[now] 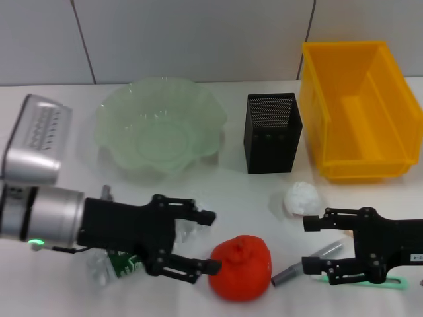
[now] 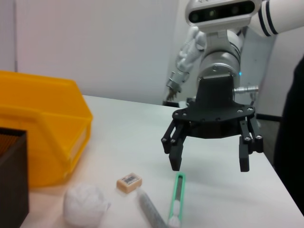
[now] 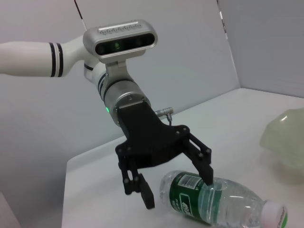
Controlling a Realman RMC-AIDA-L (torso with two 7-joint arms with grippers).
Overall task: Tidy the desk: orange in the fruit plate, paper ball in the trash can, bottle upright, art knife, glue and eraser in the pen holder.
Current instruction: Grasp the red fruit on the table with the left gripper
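Observation:
A clear bottle (image 3: pixel 218 202) with a green label lies on its side on the table, partly hidden under my left gripper (image 1: pixel 206 242), which is open and hangs over it. The bottle's label (image 1: pixel 122 263) shows beneath the gripper's body. An orange (image 1: pixel 241 267) rests just past the left fingertips. My right gripper (image 1: pixel 309 245) is open above the grey glue stick (image 1: pixel 310 259) and the green art knife (image 1: pixel 370 282). The eraser (image 2: pixel 129 182) lies beside the glue (image 2: pixel 151 208) and the knife (image 2: pixel 176 197). The white paper ball (image 1: pixel 303 197) sits near the black mesh pen holder (image 1: pixel 272 132).
A pale green fruit plate (image 1: pixel 112 122) stands at the back left. The yellow bin (image 1: pixel 370 162) stands at the back right, next to the pen holder. The table's front edge is close behind both grippers.

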